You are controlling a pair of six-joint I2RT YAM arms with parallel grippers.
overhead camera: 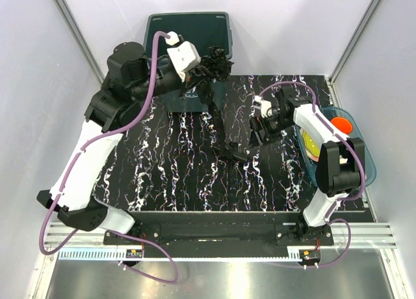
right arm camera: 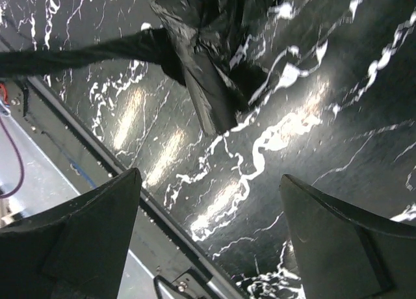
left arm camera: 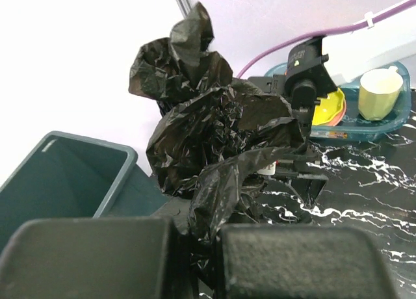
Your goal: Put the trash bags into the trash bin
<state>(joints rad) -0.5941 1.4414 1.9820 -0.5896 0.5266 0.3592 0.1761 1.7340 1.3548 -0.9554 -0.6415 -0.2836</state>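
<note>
The dark green trash bin (overhead camera: 166, 36) stands at the back of the table; its rim and inside also show in the left wrist view (left arm camera: 71, 175). My left gripper (overhead camera: 207, 71) is shut on the black trash bag (overhead camera: 218, 60) beside the bin's right front corner. In the left wrist view the bunched bag (left arm camera: 214, 149) rises from between my left gripper's (left arm camera: 205, 247) pads. The bag's tail hangs down to the table (overhead camera: 229, 146). My right gripper (overhead camera: 255, 135) is open and empty, just right of the tail; the tail (right arm camera: 201, 78) lies beyond my right gripper (right arm camera: 208, 195).
A shallow blue tray (overhead camera: 369, 157) at the right table edge holds a yellow cup (left arm camera: 380, 91) and orange and yellow dishes. The black white-veined marble tabletop (overhead camera: 169, 169) spans the middle. White walls and metal posts enclose the table.
</note>
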